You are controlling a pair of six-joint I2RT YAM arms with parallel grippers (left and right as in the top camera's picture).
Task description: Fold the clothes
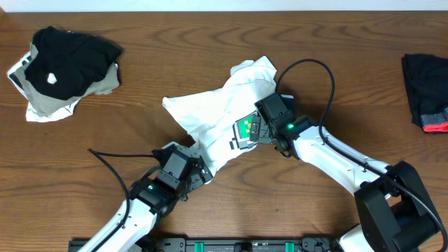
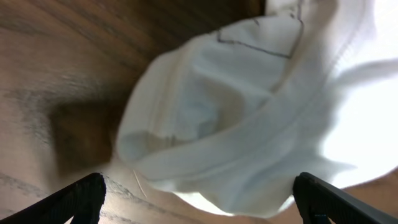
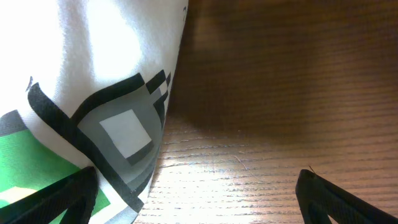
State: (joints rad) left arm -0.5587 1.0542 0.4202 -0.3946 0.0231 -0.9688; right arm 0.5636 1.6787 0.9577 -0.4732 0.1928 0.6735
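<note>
- In the middle of the brown wood-grain table (image 1: pixel 350 42) lies the large white short-sleeved cotton T-shirt (image 1: pixel 224 105), crumpled into a loose diagonal heap, not spread flat.
- The left gripper (image 1: pixel 197 170) sits at the heap's near, lower end. Its wrist view shows both dark fingers (image 2: pixel 81 198) spread wide with a bunched white fold (image 2: pixel 236 112) ahead of them and nothing between them.
- The right gripper (image 1: pixel 257 129) is at the shirt's right flank, beside the black block print (image 3: pixel 118 124) and the small green mark (image 1: pixel 245 128). Its jaws gape wide too, over bare wood and the cloth's edge, and grip nothing.
- To my eye the folding has not begun. The shirt first wants flattening.
- The cloth looks light, limp and thin. It should drape and sag from any pinch, hold no shape, and drag across the wood rather than slide cleanly.
- I would grip a seamed edge, such as the stitched hem showing in the left wrist view, or a sleeve or shoulder corner. A mid-panel pinch may gather several layers.
- With two well-separated holds on one edge, the arms could draw it taut.
- Well apart at the far left lies a black garment with a white spot (image 1: pixel 66 56) on pale cloth, and at the right edge a black garment with red trim (image 1: pixel 427 91). Neither looks like part of this job.
</note>
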